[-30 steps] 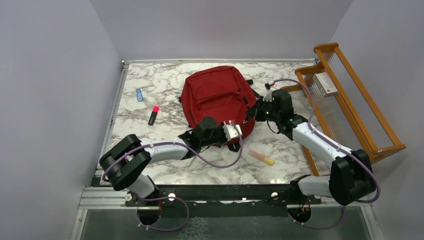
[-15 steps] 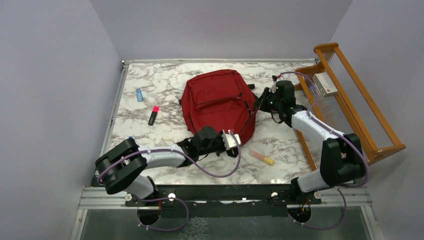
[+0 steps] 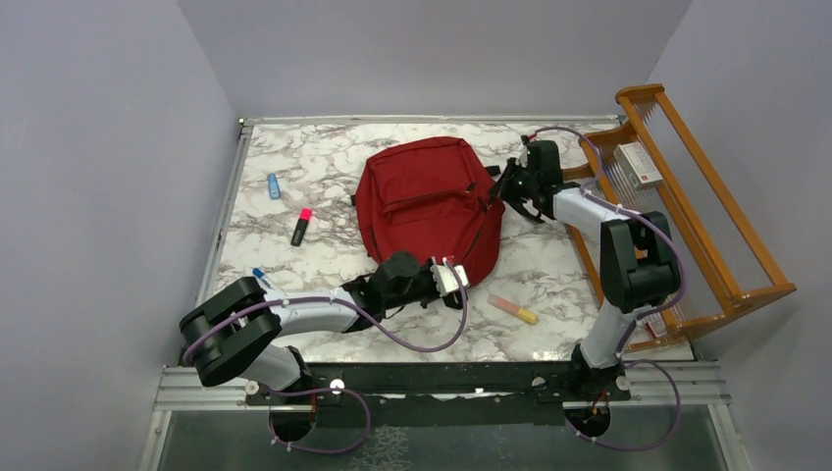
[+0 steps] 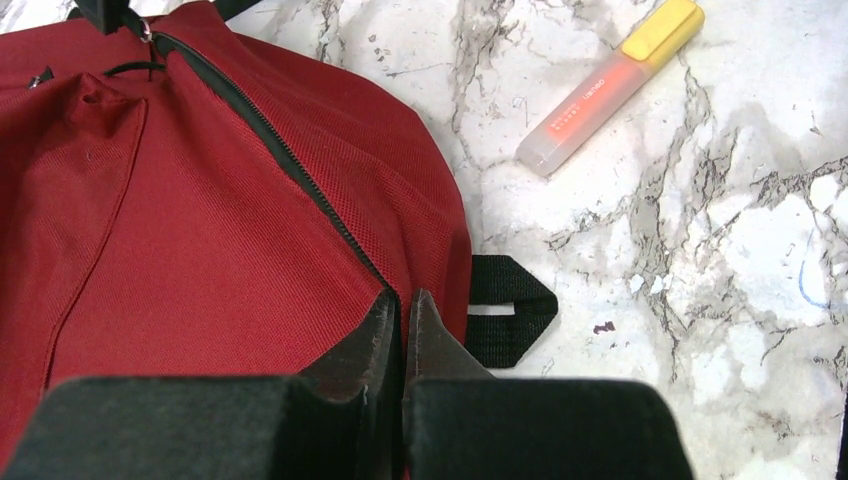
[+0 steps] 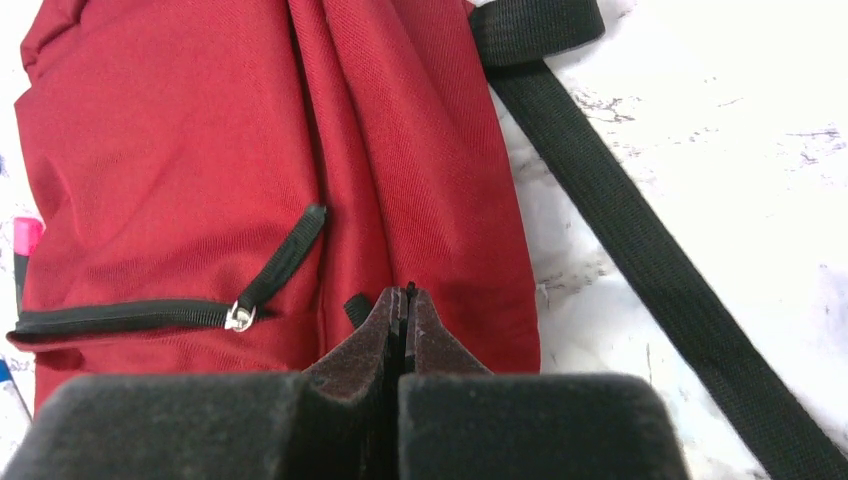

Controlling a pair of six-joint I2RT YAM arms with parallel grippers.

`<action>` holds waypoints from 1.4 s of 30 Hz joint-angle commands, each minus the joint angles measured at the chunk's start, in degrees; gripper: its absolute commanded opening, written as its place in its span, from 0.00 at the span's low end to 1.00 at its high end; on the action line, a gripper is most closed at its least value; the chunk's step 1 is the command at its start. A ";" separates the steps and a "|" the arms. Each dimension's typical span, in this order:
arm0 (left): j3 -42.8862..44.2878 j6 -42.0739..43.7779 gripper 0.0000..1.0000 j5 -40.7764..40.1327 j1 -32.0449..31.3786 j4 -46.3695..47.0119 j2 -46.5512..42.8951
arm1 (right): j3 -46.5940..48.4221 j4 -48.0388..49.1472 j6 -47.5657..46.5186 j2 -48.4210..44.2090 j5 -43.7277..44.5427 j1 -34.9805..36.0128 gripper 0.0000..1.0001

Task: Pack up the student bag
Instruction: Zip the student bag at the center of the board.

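Student bag: red, lying flat at the centre of the marble tabletop. Left claw: clenched on its zipper seam at the near edge. Right claw: clenched on the main zipper pull at its right side. Orange highlighter: near the bag's near edge.

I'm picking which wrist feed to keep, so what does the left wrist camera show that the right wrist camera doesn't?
Only left wrist: an orange highlighter with a yellow cap, and a short black loop. Only right wrist: a long black strap, a pocket zipper pull, a pink marker tip at the left edge. Both: the red student bag, with left gripper or right gripper shut on it.
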 commanded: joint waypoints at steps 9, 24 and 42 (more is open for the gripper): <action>-2.82 -1.36 0.00 2.49 -2.17 -5.08 -2.72 | 11.81 6.12 -4.15 8.87 7.87 -3.32 0.00; 4.77 -2.34 0.40 -2.03 -2.27 -5.45 0.12 | 15.51 13.29 -8.73 10.18 -6.16 -3.85 0.00; 16.56 -12.00 0.71 3.77 14.04 -16.01 -4.53 | 4.79 8.10 -8.24 -7.21 3.55 -3.90 0.30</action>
